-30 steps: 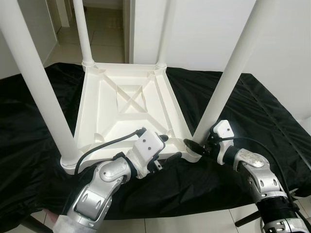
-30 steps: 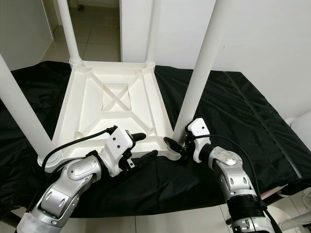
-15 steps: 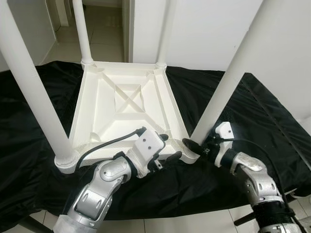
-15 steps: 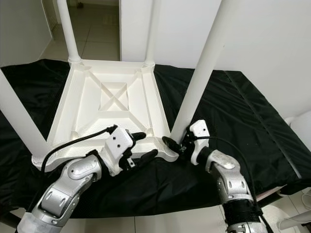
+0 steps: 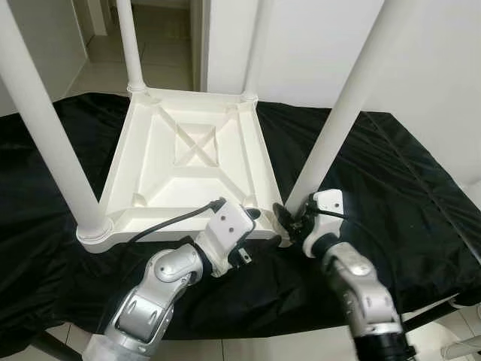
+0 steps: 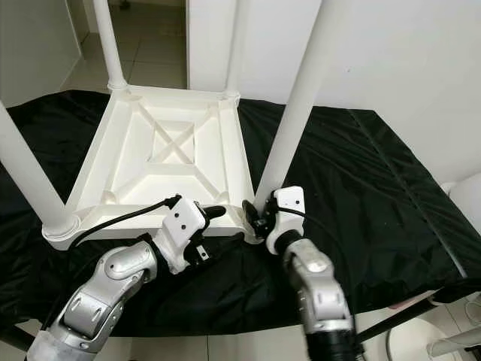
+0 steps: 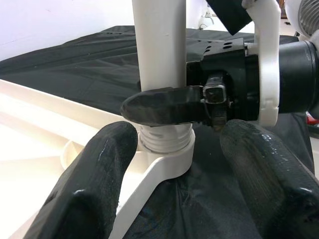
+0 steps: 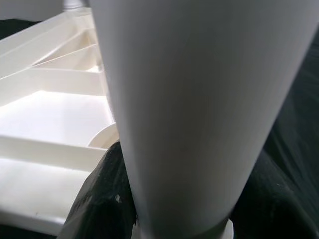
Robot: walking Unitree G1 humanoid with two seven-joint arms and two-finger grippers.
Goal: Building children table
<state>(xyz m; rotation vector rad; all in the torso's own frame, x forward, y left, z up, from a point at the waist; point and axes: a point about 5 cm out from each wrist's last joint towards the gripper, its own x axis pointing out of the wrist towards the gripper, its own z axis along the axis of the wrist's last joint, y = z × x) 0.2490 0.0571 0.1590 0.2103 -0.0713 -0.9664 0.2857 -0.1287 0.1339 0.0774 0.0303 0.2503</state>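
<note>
A: All four legs run off the top edge, so no tips, and the near right leg point(image 5: 342, 113) hides part of the cloth point(image 5: 391, 173) behind it.

B: On the right wrist view that leg point(image 8: 199, 109) is close, soft and cut off above. One dark finger point(image 8: 107, 199) peeks out on each side of it.

A: The left gripper point(image 5: 252, 239) has its lower finger in front of the tabletop point(image 5: 188, 165) rim. Hard to judge.

B: The bench under the cloth is mostly covered, and both arms leave the bottom edge.
</note>
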